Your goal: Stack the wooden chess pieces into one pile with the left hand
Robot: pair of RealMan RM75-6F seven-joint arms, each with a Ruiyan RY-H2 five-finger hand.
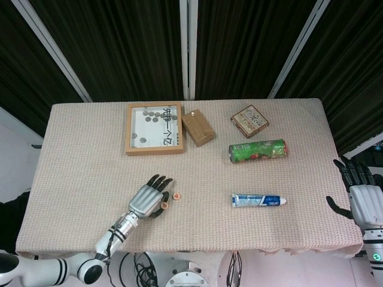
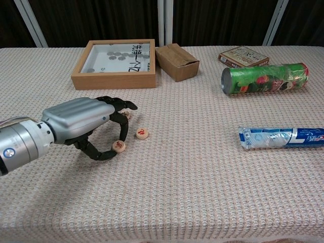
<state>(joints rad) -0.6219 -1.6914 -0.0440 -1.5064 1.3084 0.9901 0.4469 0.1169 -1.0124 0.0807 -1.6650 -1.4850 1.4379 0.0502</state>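
Note:
Three round wooden chess pieces lie near the table's front left. My left hand (image 2: 81,125) arches over them, palm down. Its thumb and a fingertip pinch one piece (image 2: 119,146), which sits tilted at the cloth. A second piece (image 2: 142,133) lies free just right of the fingers. A third piece (image 2: 125,115) peeks out behind the fingertips. In the head view the left hand (image 1: 145,201) covers most of this, with one piece (image 1: 177,195) clear to its right. My right hand (image 1: 360,196) hangs past the table's right edge, fingers apart and holding nothing.
A wooden framed tray (image 1: 154,147) with small discs stands at the back, a cardboard box (image 1: 198,127) beside it. A flat patterned box (image 1: 249,121), a green can (image 1: 258,150) on its side and a toothpaste tube (image 1: 258,200) lie to the right.

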